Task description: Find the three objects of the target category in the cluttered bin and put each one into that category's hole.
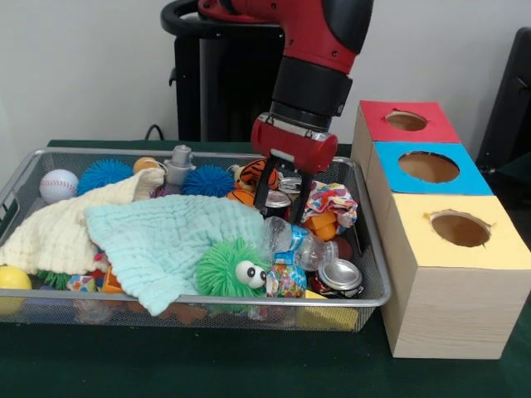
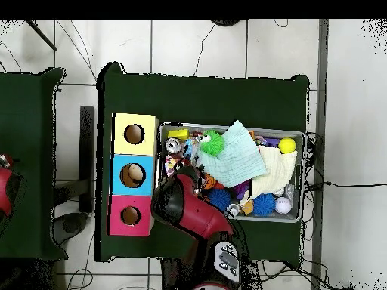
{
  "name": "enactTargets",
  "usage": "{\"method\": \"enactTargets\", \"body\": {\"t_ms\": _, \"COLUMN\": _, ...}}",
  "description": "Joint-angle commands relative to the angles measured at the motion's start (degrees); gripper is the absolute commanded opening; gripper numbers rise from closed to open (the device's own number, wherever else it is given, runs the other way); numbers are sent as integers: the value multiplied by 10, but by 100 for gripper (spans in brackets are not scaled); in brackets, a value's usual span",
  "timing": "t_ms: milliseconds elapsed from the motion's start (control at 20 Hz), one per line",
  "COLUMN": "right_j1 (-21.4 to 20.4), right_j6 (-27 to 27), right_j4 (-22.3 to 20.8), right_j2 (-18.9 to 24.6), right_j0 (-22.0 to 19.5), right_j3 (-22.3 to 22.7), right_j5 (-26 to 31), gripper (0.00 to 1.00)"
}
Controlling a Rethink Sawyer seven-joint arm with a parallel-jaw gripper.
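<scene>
My gripper (image 1: 283,209) is lowered into the right half of the wire bin (image 1: 50,307). It is open, and its two black fingers (image 1: 260,196) straddle a silver can (image 1: 278,201) standing among the clutter. A crushed can (image 1: 338,278) lies at the bin's front right corner, next to a clear plastic bottle (image 1: 299,245). To the right stand three boxes with holes on top: red (image 1: 406,122), blue (image 1: 429,166) and yellow (image 1: 460,228). In the overhead view my arm (image 2: 189,208) hides the gripper; the yellow box (image 2: 134,134), blue box (image 2: 133,175) and red box (image 2: 131,216) flank the bin (image 2: 302,136).
A pale green cloth (image 1: 166,245) and a cream cloth (image 1: 75,224) cover the bin's left and middle. Around them lie a green fuzzy toy (image 1: 228,269), blue spiky balls (image 1: 104,176), a baseball (image 1: 58,185), a yellow ball (image 1: 12,278) and a tiger toy (image 1: 253,174).
</scene>
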Motion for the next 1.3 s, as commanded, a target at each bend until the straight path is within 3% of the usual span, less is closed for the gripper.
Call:
{"method": "enactTargets", "body": {"t_ms": 50, "right_j1": 47, "right_j6": 171, "right_j4": 23, "right_j2": 69, "right_j0": -22, "right_j3": -18, "right_j5": -40, "gripper": 100}}
{"method": "enactTargets", "body": {"t_ms": 550, "right_j1": 35, "right_j6": 202, "right_j4": 17, "right_j2": 88, "right_j0": -25, "right_j3": -4, "right_j5": -38, "gripper": 100}}
{"method": "enactTargets", "body": {"t_ms": 1050, "right_j1": -27, "right_j6": 164, "right_j4": 29, "right_j2": 59, "right_j0": -4, "right_j3": 12, "right_j5": 80, "gripper": 100}}
{"method": "enactTargets", "body": {"t_ms": 1300, "right_j1": -36, "right_j6": 159, "right_j4": 37, "right_j2": 37, "right_j0": 10, "right_j3": 7, "right_j5": 98, "gripper": 100}}
